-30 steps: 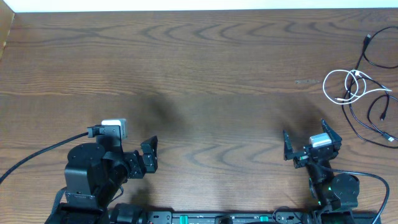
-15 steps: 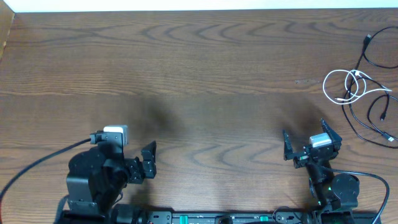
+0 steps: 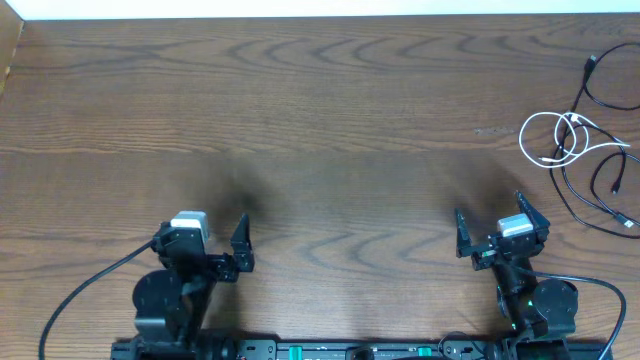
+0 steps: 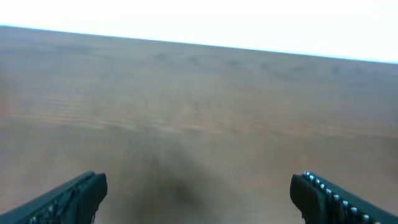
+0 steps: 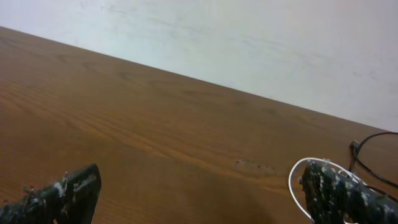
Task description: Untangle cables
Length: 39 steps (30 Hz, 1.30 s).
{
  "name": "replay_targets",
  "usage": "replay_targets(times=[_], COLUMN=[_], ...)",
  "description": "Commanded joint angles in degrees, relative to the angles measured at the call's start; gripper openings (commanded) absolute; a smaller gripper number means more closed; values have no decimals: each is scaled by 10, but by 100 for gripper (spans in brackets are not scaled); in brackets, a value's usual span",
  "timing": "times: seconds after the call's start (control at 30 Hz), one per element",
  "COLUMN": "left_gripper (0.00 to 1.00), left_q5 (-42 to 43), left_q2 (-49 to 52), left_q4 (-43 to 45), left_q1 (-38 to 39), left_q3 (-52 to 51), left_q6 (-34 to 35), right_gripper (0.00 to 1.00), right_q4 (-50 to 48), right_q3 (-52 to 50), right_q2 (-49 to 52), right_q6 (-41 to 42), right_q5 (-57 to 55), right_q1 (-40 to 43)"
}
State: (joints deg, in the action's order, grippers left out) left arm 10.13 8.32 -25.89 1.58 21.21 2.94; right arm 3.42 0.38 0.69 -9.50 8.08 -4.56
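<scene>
Far right edge of the tabletop (image 3: pixel 320 120): the cables (image 3: pixel 575 150) lie in one loose heap, partly cut off by the overhead frame.
- White cable (image 3: pixel 542 128) forms a round loop on the heap's left side. Black cables (image 3: pixel 585 195) cross it and trail down and right. One black run climbs to a small plug (image 3: pixel 592 62).
- Right wrist view catches only the white loop's edge and a black arc behind one finger.

Handling, as a judgement:
- Thin, limp and light. The cords should slide easily on the smooth wood and drag their neighbours along wherever they cross.
- The plug ends are the only stiff parts and are likely to snag at crossings.
- Best hold looks like the outer left arc of the white loop, which lies free of the black cords. A stretch just behind a plug would also do.
- Cords this thin need a full pinch.

Hands:
- Right hand (image 3: pixel 495 228) sits near the front edge, well apart from the heap, spread wide and holding nothing.
- Left hand (image 3: pixel 200 240) is far across the tabletop, also spread wide and holding nothing.

Against the earlier frame:
- The left arm has folded in toward the near edge, and its hand has turned from angled rightward to pointing straight up the tabletop.
- Right hand and cables are unchanged.
</scene>
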Motion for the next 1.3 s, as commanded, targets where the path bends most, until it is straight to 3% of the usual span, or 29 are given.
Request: replay_targets(times=[0.0, 0.33, 0.53, 0.73, 0.9, 1.27], left_gripper=[99, 99, 99, 99, 99, 99], left_q5=[-3, -35, -90, -127, -120, -110], left_q2=[-40, -82, -82, -82, -82, -82], left_q4=[57, 261, 332, 304, 217, 217], left_q1=[-3, -4, -4, -8, -9, -9], left_q3=[-50, -168, -207, -210, -210, -210], left_q6=[-6, -6, -6, -6, 13, -3], right_gripper=[99, 99, 99, 99, 99, 99], right_q4=[3, 3, 3, 3, 3, 3], right_q3=[-1, -1, -1, -1, -1, -1], right_q2=[-4, -4, -4, -4, -4, -4], right_q6=[-2, -2, -2, -2, -2, -2], right_q5=[-2, -2, -2, -2, -2, -2], right_q1=[4, 4, 4, 4, 4, 4])
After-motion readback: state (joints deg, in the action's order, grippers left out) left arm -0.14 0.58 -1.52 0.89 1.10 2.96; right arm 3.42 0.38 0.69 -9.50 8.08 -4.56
